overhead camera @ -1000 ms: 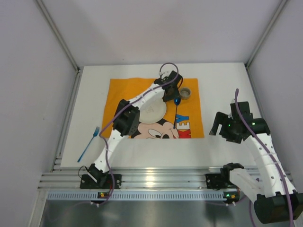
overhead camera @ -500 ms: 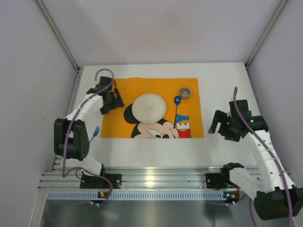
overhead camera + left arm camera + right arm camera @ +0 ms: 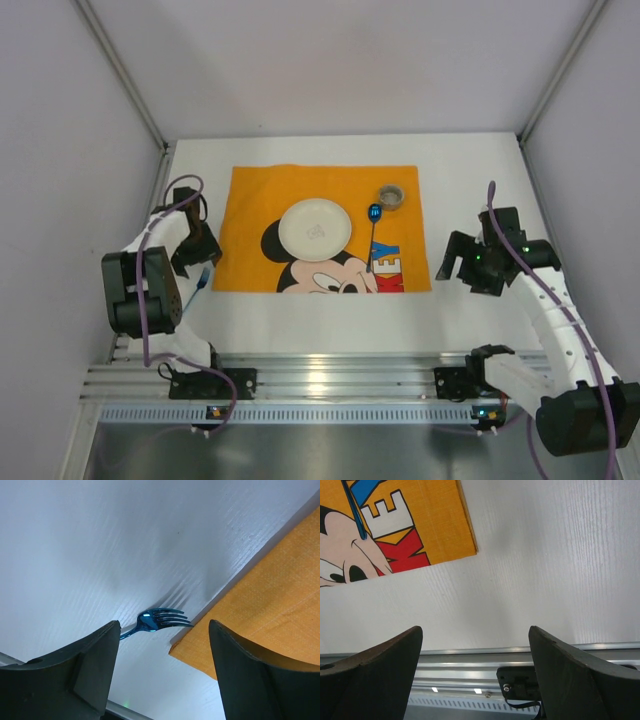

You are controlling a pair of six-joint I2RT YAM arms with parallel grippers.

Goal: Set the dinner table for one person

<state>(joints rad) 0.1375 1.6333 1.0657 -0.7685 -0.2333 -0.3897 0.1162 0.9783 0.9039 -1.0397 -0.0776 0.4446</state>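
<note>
The white dinner table (image 3: 470,170) bears an orange Mickey Mouse mat (image 3: 250,190). On the mat lie a white plate (image 3: 315,228), a blue spoon (image 3: 373,236) and a small brown cup (image 3: 391,195). A blue fork (image 3: 204,279) lies on the table just off the mat's near-left corner, its handle hidden by my left arm. My left gripper (image 3: 197,256) hovers over it, open and empty; in the left wrist view the fork's tines (image 3: 159,618) sit between the jaws of the gripper (image 3: 164,630). My right gripper (image 3: 460,265) is open and empty right of the mat.
The silver aluminium rail (image 3: 330,375) runs along the table's near edge and also shows in the right wrist view (image 3: 470,660). Grey walls close in the left, right and back. The mat's corner (image 3: 260,605) lies close beside the fork.
My left arm has swung from over the plate and cup, across the mat, to the table's left side above the fork. My right gripper has shifted slightly.
</note>
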